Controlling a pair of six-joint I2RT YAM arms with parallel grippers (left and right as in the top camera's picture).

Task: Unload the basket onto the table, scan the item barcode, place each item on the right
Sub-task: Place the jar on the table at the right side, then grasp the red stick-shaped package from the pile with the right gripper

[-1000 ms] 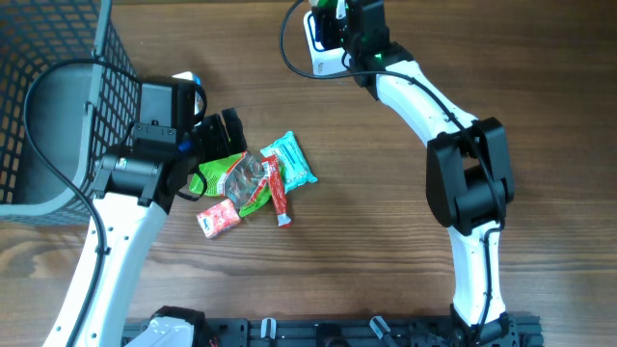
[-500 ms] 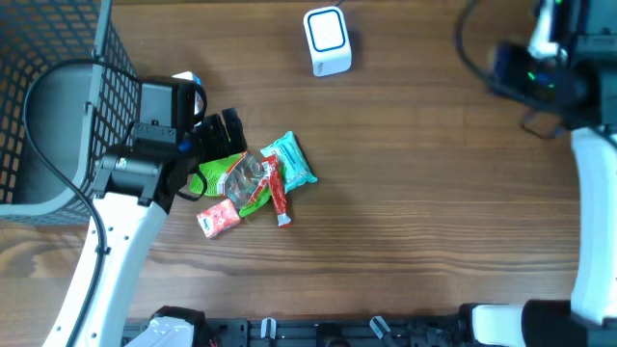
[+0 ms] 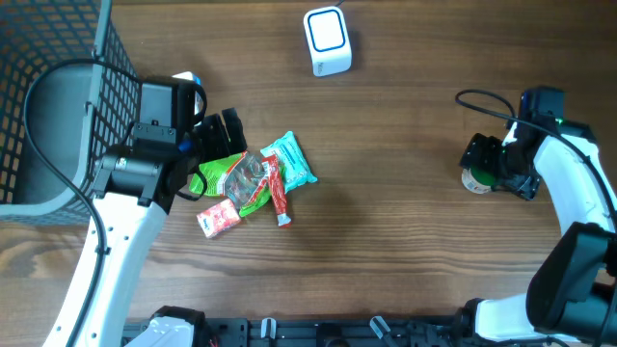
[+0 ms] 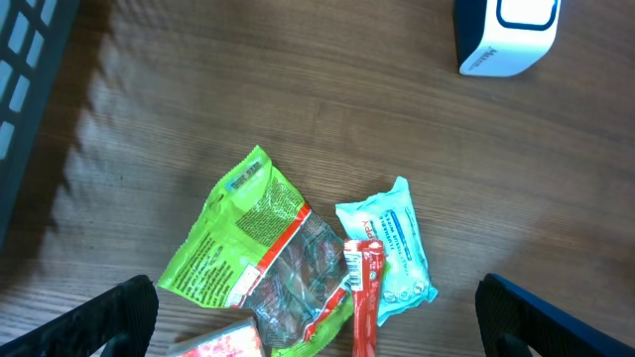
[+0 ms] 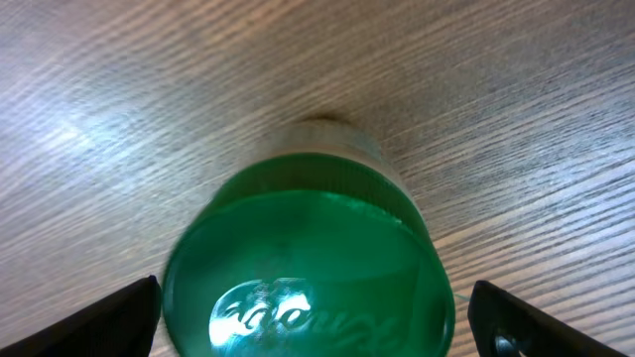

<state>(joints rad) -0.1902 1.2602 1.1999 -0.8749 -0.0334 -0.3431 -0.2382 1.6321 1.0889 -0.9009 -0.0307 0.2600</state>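
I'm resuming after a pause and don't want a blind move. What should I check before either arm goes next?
1. Left claw open and empty: ok, it hovers above the packets.
2. Single pick possible: not ok, the packets overlap in a pile.
3. Right claw open: ok, fingers either side of the jar.
4. The jar upright on the table: ok, green lid up.
5. Scanner unobstructed: ok.
6. Barcode on the jar found: cannot tell.
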